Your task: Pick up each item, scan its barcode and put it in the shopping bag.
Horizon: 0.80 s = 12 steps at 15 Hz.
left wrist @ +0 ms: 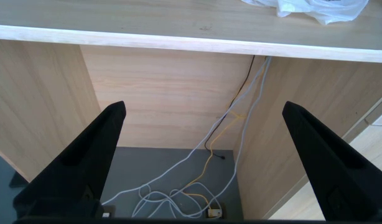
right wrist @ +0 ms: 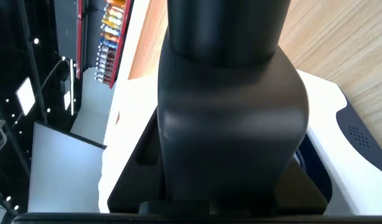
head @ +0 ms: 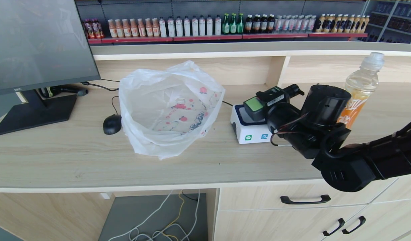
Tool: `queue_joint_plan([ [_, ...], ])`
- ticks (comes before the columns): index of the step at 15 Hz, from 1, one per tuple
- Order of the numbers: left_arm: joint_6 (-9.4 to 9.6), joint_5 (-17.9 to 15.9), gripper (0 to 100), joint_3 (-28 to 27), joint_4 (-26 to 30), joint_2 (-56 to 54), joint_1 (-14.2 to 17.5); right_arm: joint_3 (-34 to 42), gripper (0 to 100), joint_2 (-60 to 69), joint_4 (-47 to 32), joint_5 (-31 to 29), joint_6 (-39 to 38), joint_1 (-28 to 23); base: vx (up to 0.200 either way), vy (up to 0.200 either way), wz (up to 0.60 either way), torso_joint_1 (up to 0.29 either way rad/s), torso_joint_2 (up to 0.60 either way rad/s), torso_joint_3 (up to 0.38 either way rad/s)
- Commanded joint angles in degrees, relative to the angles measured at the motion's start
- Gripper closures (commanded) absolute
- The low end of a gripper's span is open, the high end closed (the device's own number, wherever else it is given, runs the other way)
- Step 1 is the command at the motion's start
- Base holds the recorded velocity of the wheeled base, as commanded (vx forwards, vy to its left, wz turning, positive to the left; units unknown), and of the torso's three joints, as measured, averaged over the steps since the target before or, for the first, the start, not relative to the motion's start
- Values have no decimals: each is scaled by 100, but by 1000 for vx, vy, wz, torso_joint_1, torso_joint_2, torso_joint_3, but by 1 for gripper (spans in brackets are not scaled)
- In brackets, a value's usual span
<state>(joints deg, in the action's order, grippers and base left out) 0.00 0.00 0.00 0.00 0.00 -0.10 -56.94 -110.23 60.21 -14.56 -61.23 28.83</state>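
Head view: bottle (head: 359, 87) stands upright on the counter (head: 75, 160), well right of the bag (head: 168, 107), past the scanner (head: 250, 132). Smooth plastic and pretty full, so I'd guess a bit heavy and slippy; grab it round the labelled middle. Bag's mouth gapes open, nothing obvious inside besides its print. Right gripper (head: 259, 108) hangs over the scanner, gripping something black. Left gripper (left wrist: 204, 112) is spread wide, empty, out in front of the counter.
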Motion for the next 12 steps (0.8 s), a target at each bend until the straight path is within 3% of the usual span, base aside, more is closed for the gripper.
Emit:
queue_joint_plan([
  [1, 0, 0, 0, 0, 0, 0, 1, 34, 100, 291, 26, 5, 129, 79, 0, 0, 0, 0, 0, 0],
  [7, 0, 0, 0, 0, 0, 0, 1, 60, 100, 950, 26, 67, 1325, 606, 0, 0, 0, 0, 0, 0],
  [12, 0, 0, 0, 0, 0, 0, 1, 711, 100, 1865, 70, 225, 3364, 1274, 0, 0, 0, 0, 0, 0],
])
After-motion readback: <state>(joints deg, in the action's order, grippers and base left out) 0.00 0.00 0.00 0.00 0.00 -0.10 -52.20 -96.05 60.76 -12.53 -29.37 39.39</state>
